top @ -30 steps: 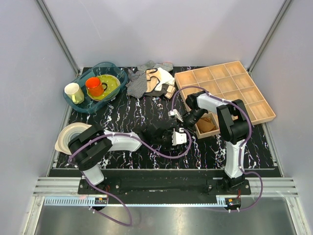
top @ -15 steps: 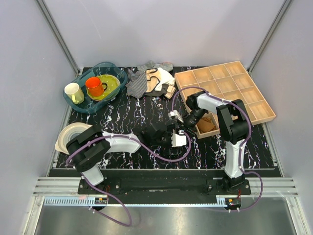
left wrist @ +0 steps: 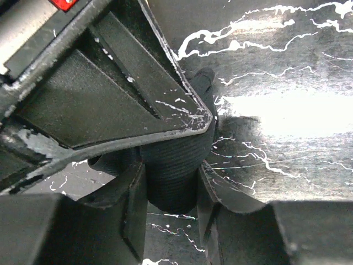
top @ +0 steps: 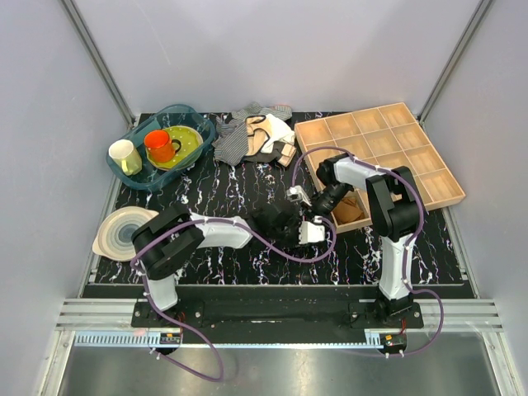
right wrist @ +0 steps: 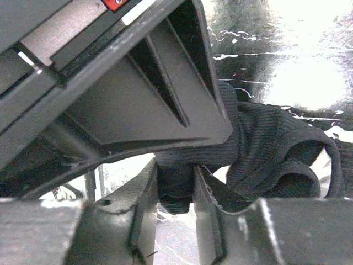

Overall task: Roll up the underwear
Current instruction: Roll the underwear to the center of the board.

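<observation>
Near the middle of the worktop (top: 214,186), the left pincer (left wrist: 171,187) and right pincer (right wrist: 175,187) each pinch a fold of the bunched black underwear (right wrist: 276,149), probably to hold the roll tight from both sides.

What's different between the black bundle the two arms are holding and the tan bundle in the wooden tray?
The underwear is black; the tan bundle is light brown. The underwear is out on the marbled table, the tan bundle inside a compartment of the wooden tray. The left gripper and the right gripper both pinch the underwear; neither holds the tan bundle. Both look like soft cloth.
</observation>
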### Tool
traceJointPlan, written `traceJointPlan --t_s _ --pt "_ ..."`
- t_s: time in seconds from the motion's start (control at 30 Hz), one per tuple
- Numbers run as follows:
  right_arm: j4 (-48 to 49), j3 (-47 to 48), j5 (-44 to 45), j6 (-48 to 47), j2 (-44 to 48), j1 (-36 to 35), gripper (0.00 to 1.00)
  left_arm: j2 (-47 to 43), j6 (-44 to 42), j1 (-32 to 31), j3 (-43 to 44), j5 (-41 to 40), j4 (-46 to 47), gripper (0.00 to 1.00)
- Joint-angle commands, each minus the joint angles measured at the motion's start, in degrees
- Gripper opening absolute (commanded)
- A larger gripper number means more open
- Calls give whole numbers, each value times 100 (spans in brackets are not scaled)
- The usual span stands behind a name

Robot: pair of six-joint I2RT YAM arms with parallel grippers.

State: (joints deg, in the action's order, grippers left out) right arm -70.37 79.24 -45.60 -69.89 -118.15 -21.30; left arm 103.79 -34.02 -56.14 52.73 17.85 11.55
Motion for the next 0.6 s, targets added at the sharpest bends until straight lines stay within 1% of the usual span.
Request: traceJointPlan --t_s 0.0,0.03,0.07,0.13,0.17,0.2,0.23,0.3,0.43,0.57 --pt "49 -67 -168 133 11 12 38 221 27 -37 326 413 -399 32" --pt "76 -84 -177 168 37 20 40 238 53 -20 378 421 -417 29" --pt "119 -93 -186 195 72 47 45 273 114 -20 396 439 -530 28" --pt "216 -119 -256 344 264 108 51 274 167 -2 422 492 -592 27" --pt "295 -120 -299 388 353 222 56 274 211 -2 361 544 -601 26" --pt "339 -102 -352 510 441 292 59 247 229 6 309 588 -584 26" --pt "409 -76 -335 650 607 354 61 239 247 24 273 623 -558 26" --pt "436 -49 -344 635 766 512 64 238 299 42 194 650 -575 26" --pt "428 -14 -353 590 1170 715 65 273 387 112 246 790 -786 27" --pt "480 -49 -388 634 1426 996 65 370 484 200 448 1106 -1136 30"
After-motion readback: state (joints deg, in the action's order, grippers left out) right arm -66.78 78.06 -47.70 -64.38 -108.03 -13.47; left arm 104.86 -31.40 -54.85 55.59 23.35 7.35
